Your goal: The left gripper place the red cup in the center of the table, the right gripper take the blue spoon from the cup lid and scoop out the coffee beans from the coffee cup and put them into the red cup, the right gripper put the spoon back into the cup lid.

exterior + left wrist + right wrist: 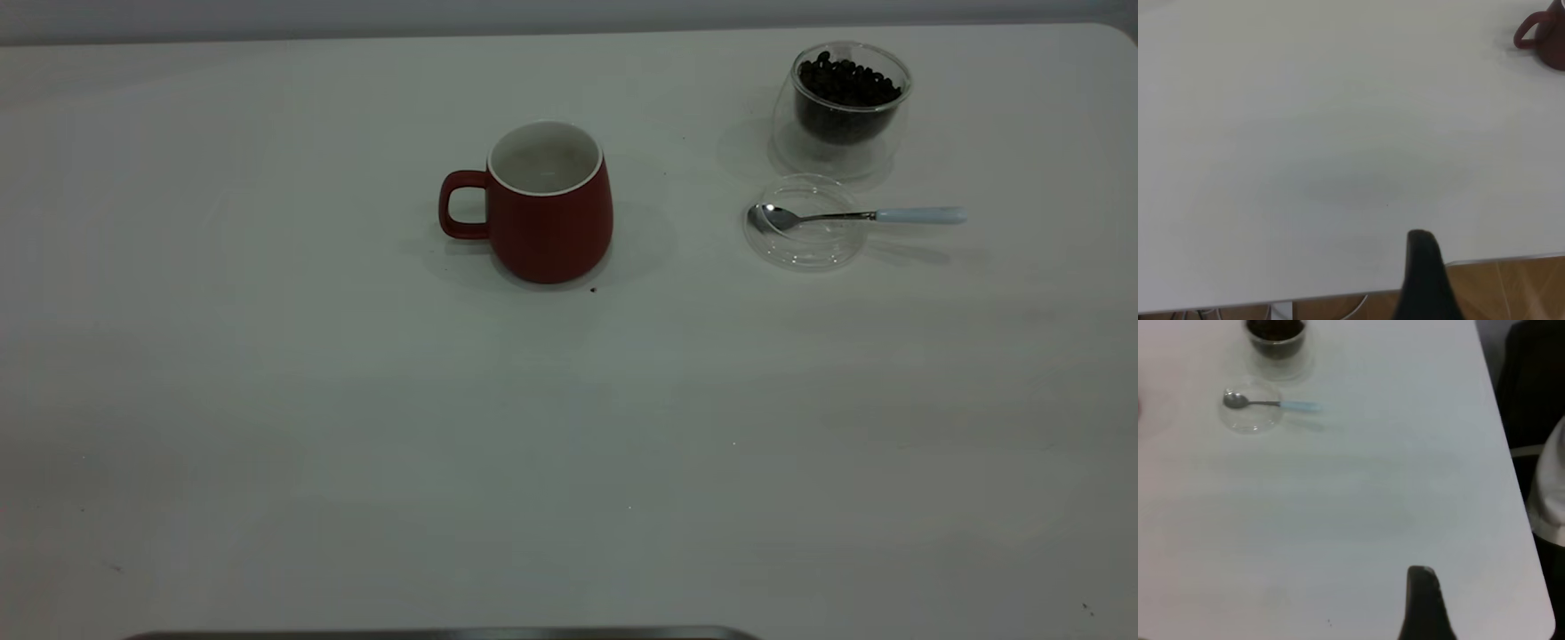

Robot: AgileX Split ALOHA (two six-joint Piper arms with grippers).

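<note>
The red cup (551,206) stands upright near the middle of the tabletop (356,427), its handle pointing toward the left arm's side and its white inside showing no beans. Off to the right arm's side sits the coffee cup (841,108), upright and holding a heap of coffee beans (846,84). Just in front of it lies the cup lid (805,222), flat on the tabletop. The blue spoon (858,215) rests across the cup lid, its metal bowl inside the disc and its pale handle sticking out past the rim, away from the red cup.

Neither arm shows in the exterior view. In the left wrist view only 1 dark fingertip of the left gripper (1426,277) appears, near the tabletop edge, with the red cup well ahead of the jaws and off to one side; whether these jaws are wide or narrow cannot be told. The right wrist view likewise shows 1 dark tip of the right gripper (1423,603), with the cup lid, blue spoon and coffee cup well ahead of the jaws, none touching; their spread cannot be told either.
</note>
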